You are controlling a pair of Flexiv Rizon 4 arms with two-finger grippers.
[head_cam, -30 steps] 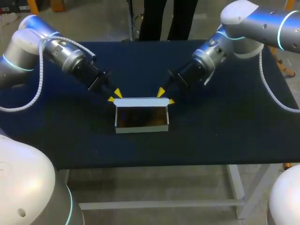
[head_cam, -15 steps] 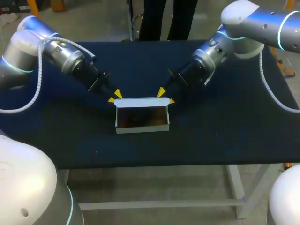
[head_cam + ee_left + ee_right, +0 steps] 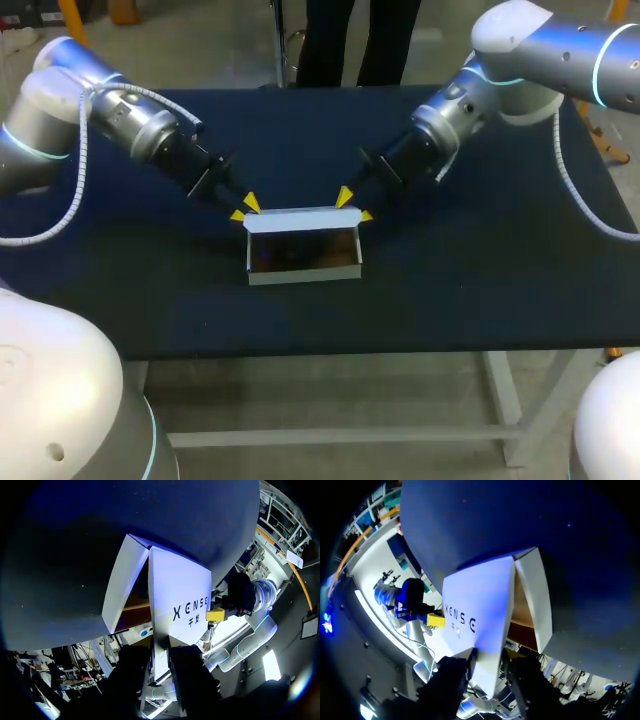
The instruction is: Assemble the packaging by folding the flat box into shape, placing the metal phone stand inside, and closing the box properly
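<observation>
Item: box (image 3: 303, 272), white card, erected and open-topped, set on the desk (image 3: 450, 290) just ahead of and below both tools. Its brown interior is shadowed, and the metal phone stand cannot be made out inside it. Lid flap (image 3: 300, 218): upright along the box's far edge, pinched at one corner by the left tool (image 3: 244, 207) and straddled at the other by the right tool (image 3: 354, 205), the left set narrow on the card, the right part open. Risk, as judged: if the flap is pressed down unevenly by the two tools, it may be creased, or the light box dragged or tipped. If the stand is not yet inside, closing would be premature. The box's footing and both arms are shown by the head view alone. Only in the wrist views is the card seen running between the fingers (image 3: 132, 670), with the opposite tool's yellow tip at the flap's far corner.
</observation>
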